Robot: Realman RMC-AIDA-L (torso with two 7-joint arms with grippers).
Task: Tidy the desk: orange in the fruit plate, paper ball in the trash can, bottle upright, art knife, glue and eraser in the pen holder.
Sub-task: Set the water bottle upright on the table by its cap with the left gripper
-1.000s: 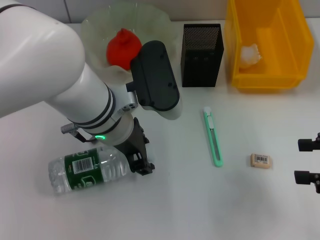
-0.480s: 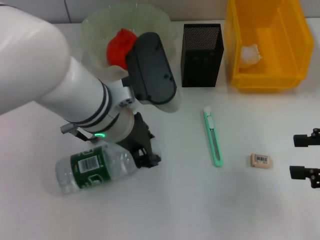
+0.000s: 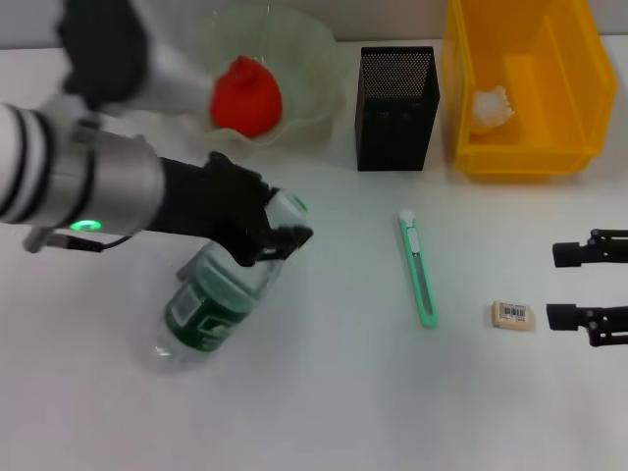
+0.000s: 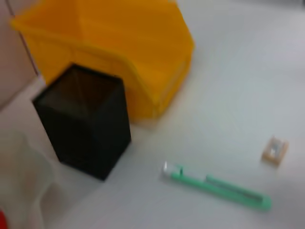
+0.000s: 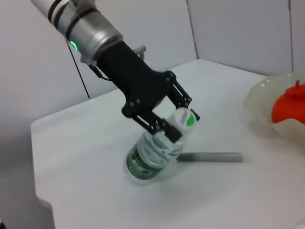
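On the desk's left side, the left gripper (image 3: 278, 232) pinches the tilted bottle's (image 3: 218, 299) neck; the right gripper's (image 3: 559, 286) fingers are spread.

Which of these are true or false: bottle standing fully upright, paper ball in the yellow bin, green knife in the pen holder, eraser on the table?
1. The clear plastic bottle with green label stands fully upright. False: it is tilted, gripped near the neck by the left tool.
2. The white paper ball lies in the yellow plastic bin. True.
3. The green art knife is inside the black mesh pen holder. False: it lies on the table.
4. The small beige eraser lies on the table near the right tool. True.
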